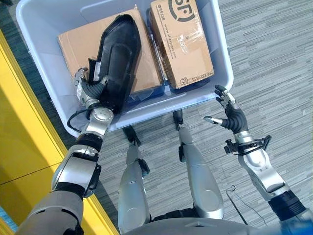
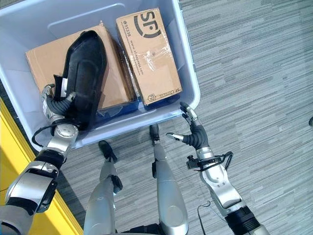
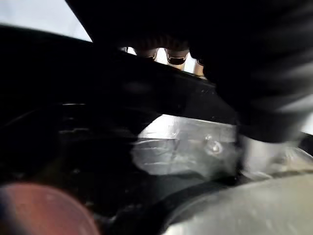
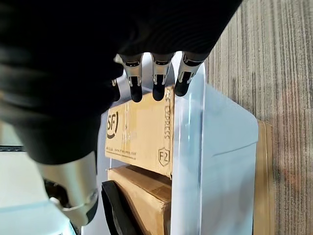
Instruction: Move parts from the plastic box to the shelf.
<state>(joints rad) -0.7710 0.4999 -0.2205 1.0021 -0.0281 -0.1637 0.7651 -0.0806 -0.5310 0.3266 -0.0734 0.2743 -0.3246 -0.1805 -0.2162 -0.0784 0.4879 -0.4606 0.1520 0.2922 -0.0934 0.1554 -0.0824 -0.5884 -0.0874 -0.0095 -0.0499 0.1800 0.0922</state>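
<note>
A long black plastic part [image 1: 116,58], smooth and shell-shaped with a rounded tip and a raised rim, sits inside the pale blue plastic box [image 1: 222,58]. It leans tilted across the larger of two cardboard boxes, its lower end near the box wall closest to the robot. The left hand [image 1: 89,88] is inside the plastic box at that lower end, pressed against the part's edge. In the left wrist view, dark fingertips [image 3: 176,58] show just over the black rim of the part, so the fingers appear to be closing around it, not yet holding it.

The larger cardboard box [image 1: 78,41] is plain brown with a matte surface and lies flat under the part. Beside it, on the side away from the left hand, lies a smaller brown cardboard box [image 1: 181,41], rectangular, with black print and glossy clear tape across its top. The two cartons lie close together, side by side.

The plastic box is translucent, with rounded corners and a thick smooth rim. It stands on grey carpet [image 1: 274,58] with a fine striped weave.

The right hand [image 1: 229,113] hovers outside the plastic box, just beside its near corner, with fingers spread and relaxed, holding nothing.
</note>
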